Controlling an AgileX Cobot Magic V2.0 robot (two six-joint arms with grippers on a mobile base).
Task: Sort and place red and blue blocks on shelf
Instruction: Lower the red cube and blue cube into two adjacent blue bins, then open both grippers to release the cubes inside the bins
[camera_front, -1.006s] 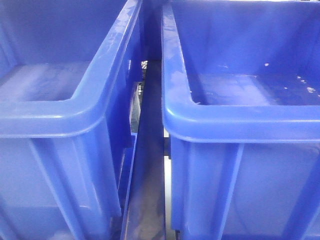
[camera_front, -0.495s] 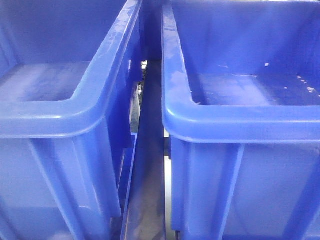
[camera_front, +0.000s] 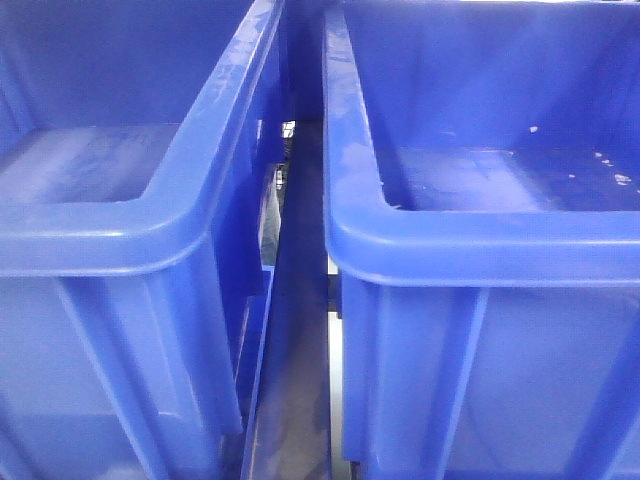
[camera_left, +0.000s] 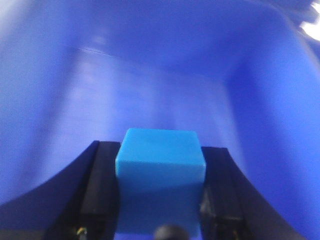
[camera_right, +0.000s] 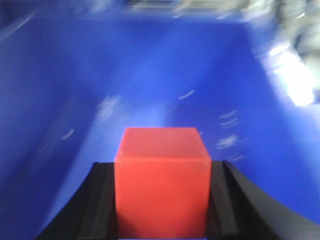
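Note:
In the left wrist view a plain blue block (camera_left: 160, 170) sits squeezed between the two black fingers of my left gripper (camera_left: 160, 192), which is shut on it inside a large blue bin (camera_left: 150, 80). The right wrist view shows a plain red block (camera_right: 161, 180) held the same way by my right gripper (camera_right: 161, 200), shut on it over the floor of another blue bin (camera_right: 150, 75). Neither gripper nor either block appears in the front view. Of the shelf, only two blue bins and a narrow gap show there.
The front view is filled by two large blue bins side by side, the left bin (camera_front: 120, 230) and the right bin (camera_front: 480, 240), with a narrow gap (camera_front: 300, 300) between them. Bin walls close in around both grippers.

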